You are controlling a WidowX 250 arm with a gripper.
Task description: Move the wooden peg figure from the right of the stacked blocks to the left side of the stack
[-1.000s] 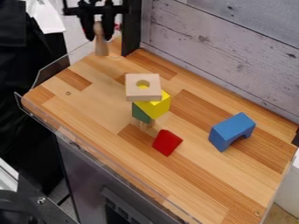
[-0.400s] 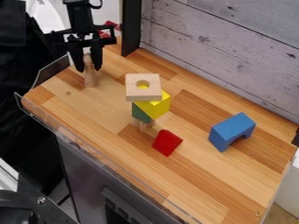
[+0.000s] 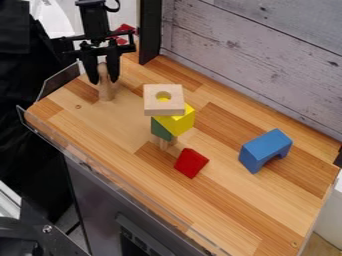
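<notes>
Grey, weathered planks form the wall (image 3: 260,55) behind your wood-strip worktop (image 3: 133,127), which carries a stack (image 3: 167,109) of blocks. Well to the left of that stack, and toward the back, you have the black claw (image 3: 104,80) pointing down from the arm. Its two fingers are parted by about the thickness of the pale wooden peg (image 3: 105,91) that you have gripped between them; the peg hangs nearly upright, and you can't tell whether its lower end touches the wood. Behind the claw, beyond the stack, you can see something red (image 3: 125,28) beside a black post (image 3: 151,32). At the stack itself, you're looking at a pale square block (image 3: 153,106) with a round hole on top, a yellow block (image 3: 177,124) under it, a green block (image 3: 160,130) lower down, and pale wood at the bottom. Just right of the stack and nearer you lies a red block (image 3: 191,163). Well right of the stack sits your blue arch block (image 3: 266,149).
</notes>
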